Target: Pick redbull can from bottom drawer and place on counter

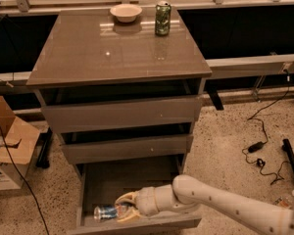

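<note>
Cardboard box (10, 151) on the floor at far left, flaps open, well apart from the cabinet.

Bottom drawer (88, 185) pulled out. Can (106, 212) is on its side at the gripper, long axis running left-right.

Handling, judged: thin metal, stiff enough for a firm squeeze but dents if over-clamped. Smooth and shiny, so likely slippery. Round, so it may roll if laid on its side. Weight unknown, full or empty not visible. Best hold: across the cylinder at mid-body, not on the rims.

Gripper (123, 207) sits at the right end of the can. Clamped or loose: cannot tell from this view.

Worktop (137, 58) above, glossy. Bowl (126, 12) and green can (162, 18) stand at its back edge, just beside each other. The front part shows bare, suitable for set-down.

Arm (225, 209) enters from lower right, reaches leftward and nearly level over the drawer's front wall, wrist in line with the can's axis.

Cables (257, 148) lie on the floor at right.
</note>
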{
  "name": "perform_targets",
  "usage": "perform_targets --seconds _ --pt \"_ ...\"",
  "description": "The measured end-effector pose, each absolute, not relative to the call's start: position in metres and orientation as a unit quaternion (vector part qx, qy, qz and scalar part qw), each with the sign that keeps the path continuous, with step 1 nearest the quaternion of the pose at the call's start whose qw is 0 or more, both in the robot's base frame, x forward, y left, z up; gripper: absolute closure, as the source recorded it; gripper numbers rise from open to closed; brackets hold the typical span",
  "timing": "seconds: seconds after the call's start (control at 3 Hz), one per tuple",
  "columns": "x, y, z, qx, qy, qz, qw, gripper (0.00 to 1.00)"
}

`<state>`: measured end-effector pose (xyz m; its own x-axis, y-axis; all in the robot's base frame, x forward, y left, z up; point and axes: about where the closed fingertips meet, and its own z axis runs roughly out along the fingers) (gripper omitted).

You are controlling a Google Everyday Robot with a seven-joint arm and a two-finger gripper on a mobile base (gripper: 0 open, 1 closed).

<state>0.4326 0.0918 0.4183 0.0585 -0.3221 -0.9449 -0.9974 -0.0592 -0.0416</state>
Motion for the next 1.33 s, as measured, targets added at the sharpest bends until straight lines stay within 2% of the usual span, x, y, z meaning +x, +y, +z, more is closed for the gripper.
perform_targets --seconds 0.67,1.33 --pt "0.423 0.026 0.598 -0.605 0.551 0.303 0.489 1.0" --pt "0.459 0.01 0.819 -0.622 0.533 0.19 0.541 1.0"
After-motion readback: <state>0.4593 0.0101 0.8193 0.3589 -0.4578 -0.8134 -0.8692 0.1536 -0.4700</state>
